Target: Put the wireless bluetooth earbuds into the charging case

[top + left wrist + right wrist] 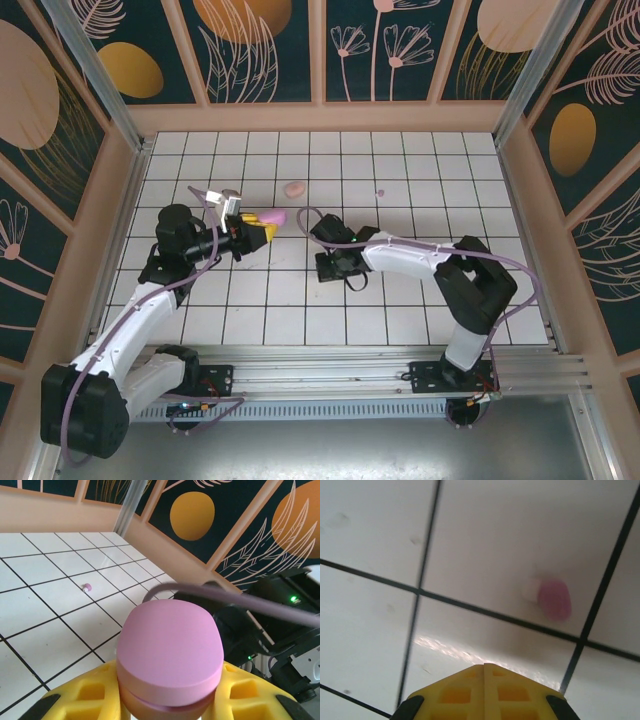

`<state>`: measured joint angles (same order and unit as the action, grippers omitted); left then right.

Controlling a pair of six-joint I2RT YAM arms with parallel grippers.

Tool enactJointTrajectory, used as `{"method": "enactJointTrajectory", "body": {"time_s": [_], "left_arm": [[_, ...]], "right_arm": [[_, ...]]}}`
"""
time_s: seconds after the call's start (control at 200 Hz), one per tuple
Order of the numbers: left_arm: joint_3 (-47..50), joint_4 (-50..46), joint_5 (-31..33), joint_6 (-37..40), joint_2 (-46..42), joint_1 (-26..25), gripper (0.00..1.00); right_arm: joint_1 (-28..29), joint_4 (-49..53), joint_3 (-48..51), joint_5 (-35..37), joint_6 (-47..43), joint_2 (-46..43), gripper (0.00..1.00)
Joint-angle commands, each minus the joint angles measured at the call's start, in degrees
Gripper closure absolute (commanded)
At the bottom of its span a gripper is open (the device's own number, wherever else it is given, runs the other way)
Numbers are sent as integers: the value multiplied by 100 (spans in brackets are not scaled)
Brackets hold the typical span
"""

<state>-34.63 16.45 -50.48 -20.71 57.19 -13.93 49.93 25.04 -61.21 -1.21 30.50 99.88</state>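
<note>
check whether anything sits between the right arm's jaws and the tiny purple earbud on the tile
Nothing visible stands between them: the shut yellow jaws face the tiny rounded purple plastic earbud across bare white floor tile and one black grout line.

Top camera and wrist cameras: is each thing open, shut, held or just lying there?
Left tool: shut on the purple case.
Purple case: lid closed, gripped.
Pink case: lying on the tiles, untouched.
Right tool: shut, holding nothing.
Earbud by right tool: loose on the tiles.
Far earbud: loose on the tiles.
</note>
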Motion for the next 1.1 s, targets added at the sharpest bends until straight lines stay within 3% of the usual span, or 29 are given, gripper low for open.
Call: {"method": "enactJointTrajectory", "body": {"time_s": [0.0, 0.791, 1.096], "left_arm": [[-26, 59, -17, 72, 9, -39, 87], [-165, -52, 29, 154, 203, -37, 87], [-175, -106, 36, 241, 196, -33, 88]], "right_arm": [[-77, -180, 203, -42, 355, 81, 100], [-1372, -948, 193, -2, -27, 481, 100], [-1357, -768, 545, 64, 96, -637, 100]]}}
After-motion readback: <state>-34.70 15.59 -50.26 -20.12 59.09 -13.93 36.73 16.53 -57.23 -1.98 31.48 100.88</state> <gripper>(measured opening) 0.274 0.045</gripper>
